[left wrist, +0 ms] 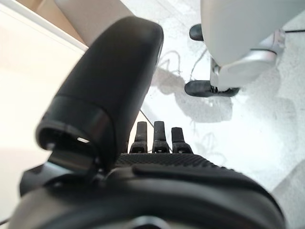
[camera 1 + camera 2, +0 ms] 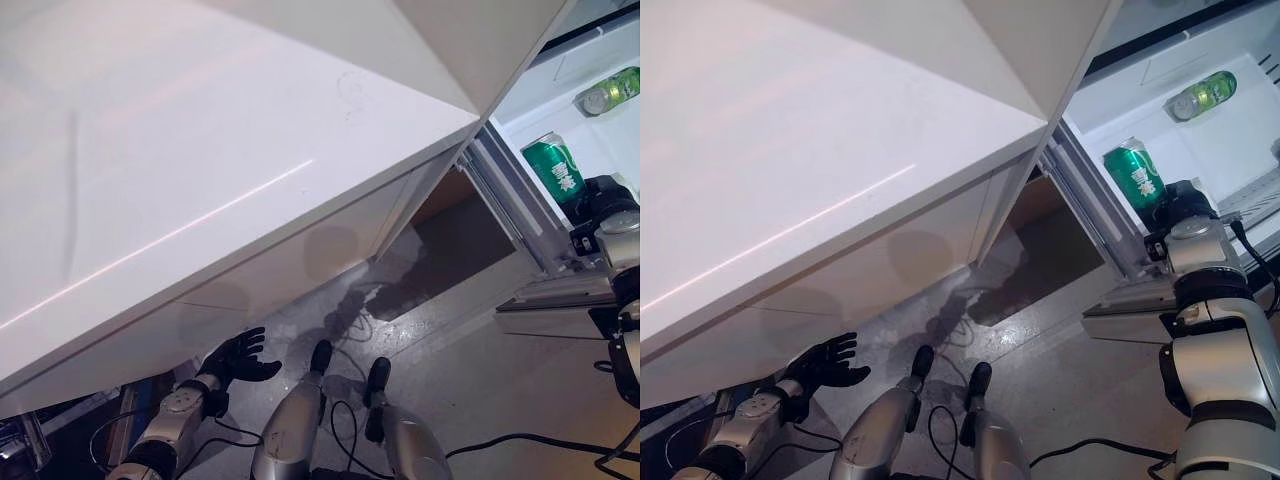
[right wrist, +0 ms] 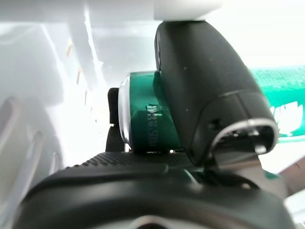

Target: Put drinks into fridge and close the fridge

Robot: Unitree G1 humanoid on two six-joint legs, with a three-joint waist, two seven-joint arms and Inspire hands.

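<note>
A green drink can (image 2: 555, 167) (image 2: 1135, 174) is held on its side inside the open fridge (image 2: 1230, 130), with my right hand (image 2: 1185, 205) curled round it; the right wrist view shows the thumb (image 3: 200, 81) pressed across the can (image 3: 143, 124). A green bottle (image 2: 608, 92) (image 2: 1202, 94) lies on its side deeper in the fridge, higher in the view. My left hand (image 2: 236, 358) (image 2: 825, 362) hangs low over the floor beside the white counter, fingers spread and relaxed, holding nothing.
A large white counter (image 2: 200, 180) fills the left and centre of the eye views, its corner close to the fridge's opening. The fridge's lower frame (image 2: 545, 300) juts out near my right arm. Grey floor (image 2: 480, 380) lies below.
</note>
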